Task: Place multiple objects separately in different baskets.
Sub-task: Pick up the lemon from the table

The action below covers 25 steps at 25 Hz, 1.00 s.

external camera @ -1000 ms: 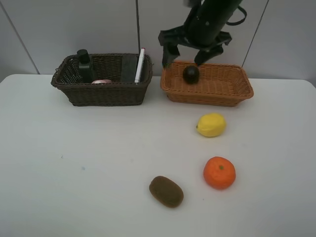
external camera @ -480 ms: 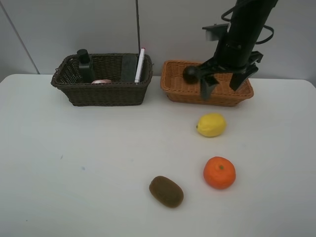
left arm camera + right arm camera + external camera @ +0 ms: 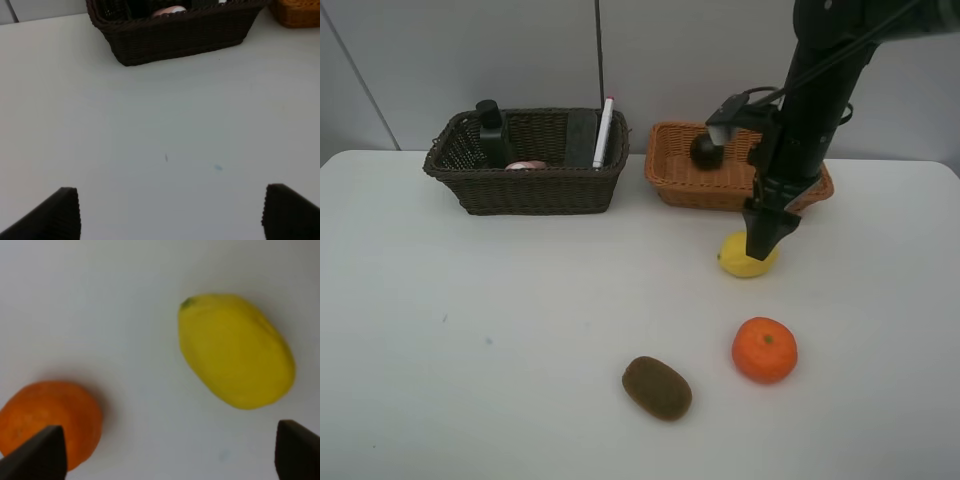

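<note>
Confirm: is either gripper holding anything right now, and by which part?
Nothing is held. The right gripper is open above the lemon, fingers clear of it; the left gripper is open over the table.

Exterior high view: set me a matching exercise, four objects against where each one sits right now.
Objects:
1 mangosteen
2 white marker
3 lemon
4 kiwi

Places:
a in the dark brown basket
b on the table, below the right gripper
c in the light orange basket
d on the table, nearest the front edge

Pairs: 1-c, 2-a, 3-b, 4-d.
</note>
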Available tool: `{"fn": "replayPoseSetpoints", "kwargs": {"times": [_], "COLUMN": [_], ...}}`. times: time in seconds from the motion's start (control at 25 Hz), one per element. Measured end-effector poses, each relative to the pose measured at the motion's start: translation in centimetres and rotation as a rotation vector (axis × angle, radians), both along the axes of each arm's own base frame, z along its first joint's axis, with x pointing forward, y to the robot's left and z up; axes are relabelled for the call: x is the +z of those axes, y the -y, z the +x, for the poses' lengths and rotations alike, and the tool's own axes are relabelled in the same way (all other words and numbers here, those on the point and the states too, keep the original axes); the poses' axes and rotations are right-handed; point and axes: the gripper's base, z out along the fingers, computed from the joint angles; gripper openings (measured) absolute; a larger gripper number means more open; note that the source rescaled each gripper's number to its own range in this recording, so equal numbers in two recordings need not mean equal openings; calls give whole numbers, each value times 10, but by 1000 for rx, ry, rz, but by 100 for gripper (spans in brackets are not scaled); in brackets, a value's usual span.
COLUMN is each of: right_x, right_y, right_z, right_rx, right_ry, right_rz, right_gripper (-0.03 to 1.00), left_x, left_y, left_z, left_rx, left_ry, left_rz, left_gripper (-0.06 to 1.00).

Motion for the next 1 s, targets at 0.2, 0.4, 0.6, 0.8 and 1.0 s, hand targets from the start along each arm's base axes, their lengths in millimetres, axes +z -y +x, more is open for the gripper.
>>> {"fn": "replayPoseSetpoints", "kwargs": {"times": [0.2, 0.4, 0.6, 0.8, 1.0], "right_x": [-17, -20, -37, -54, -67], "right_y": [-1, -4, -5, -5, -6], "right_z": [3, 11, 13, 14, 16], "right_rx": [114, 167, 177, 200, 217], "right_ry": [105, 184, 142, 101, 94], "right_rz": [44, 66, 47, 29, 21], "right_gripper": [98, 98, 98, 98, 98], "left_x": [0, 0, 0, 0, 0], "left_y": [0, 0, 0, 0, 0], "left_z": [0, 0, 0, 0, 0], "left_rx": [0, 0, 0, 0, 0], "left_ry": [0, 0, 0, 0, 0], "left_rz": [0, 0, 0, 0, 0], "left_gripper": [94, 94, 94, 94, 94]}}
